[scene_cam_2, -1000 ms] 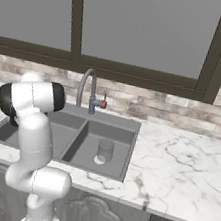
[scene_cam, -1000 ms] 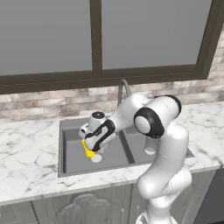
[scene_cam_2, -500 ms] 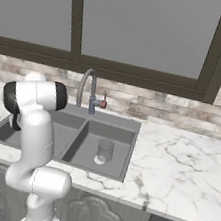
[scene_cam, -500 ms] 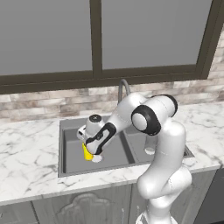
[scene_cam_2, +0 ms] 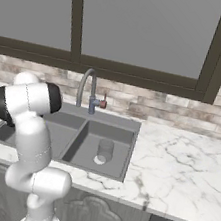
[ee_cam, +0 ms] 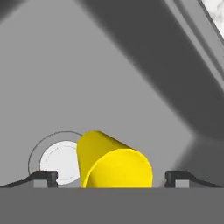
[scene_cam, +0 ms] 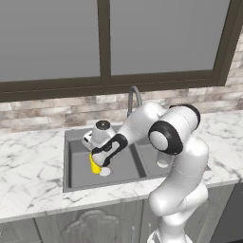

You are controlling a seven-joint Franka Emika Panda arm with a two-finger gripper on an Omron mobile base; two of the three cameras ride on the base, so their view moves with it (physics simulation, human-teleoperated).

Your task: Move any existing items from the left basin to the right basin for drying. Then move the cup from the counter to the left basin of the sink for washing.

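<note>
Yellow cup (scene_cam: 95, 164) sits low in the left basin (scene_cam: 76, 163), at about nine o'clock of the white drain (scene_cam: 104, 171). Gripper (ee_cam: 110, 180) fingers stand wide of its sides, not touching; its near end is cut off in the hand view. Grey tumbler (scene_cam_2: 105, 149) stands in the right basin (scene_cam_2: 118, 154), marble counter (scene_cam_2: 184, 170) at three o'clock

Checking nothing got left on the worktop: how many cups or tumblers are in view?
2. The yellow cup sits low in the left basin between the jaws; the grey tumbler stands in the right basin. The arm may hide more.
</note>
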